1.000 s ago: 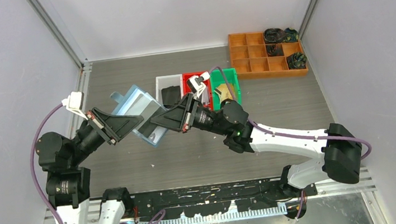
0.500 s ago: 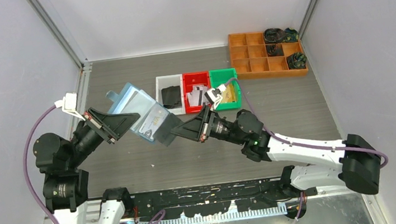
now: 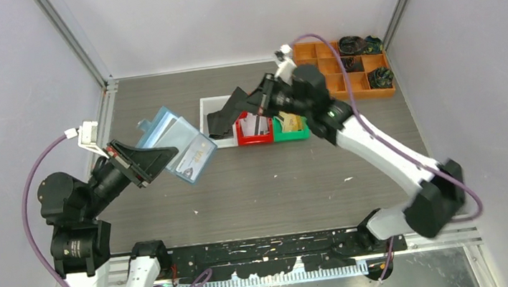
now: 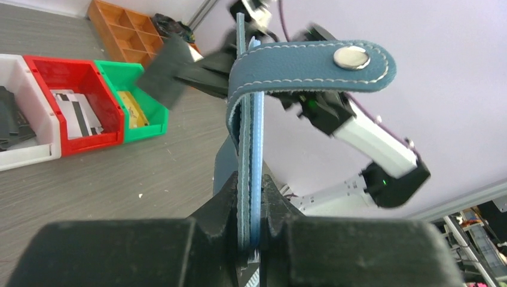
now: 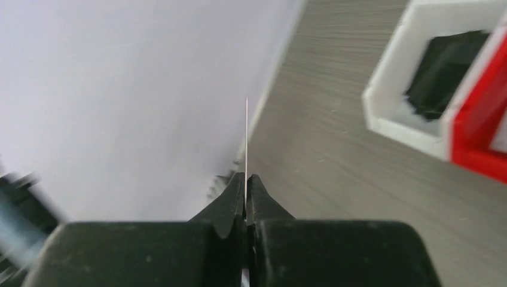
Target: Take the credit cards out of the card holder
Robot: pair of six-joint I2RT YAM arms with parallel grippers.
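Note:
My left gripper is shut on the light-blue card holder and holds it tilted above the table's left side. A pale card with a dark mark sits in its open face. In the left wrist view the holder stands edge-on between the jaws, its blue snap tab folded over the top. My right gripper is shut on a thin card that looks dark from above and hangs over the white bin. In the right wrist view, that card is an edge-on line between the shut jaws.
A white bin with black items, a red bin with cards and a green bin stand in a row mid-table. An orange compartment tray with dark items is at the back right. Grey walls close both sides.
My right gripper has pulled the dark card away from the holder and swung down and back to above the bins. My left gripper keeps the holder, shifted slightly left.

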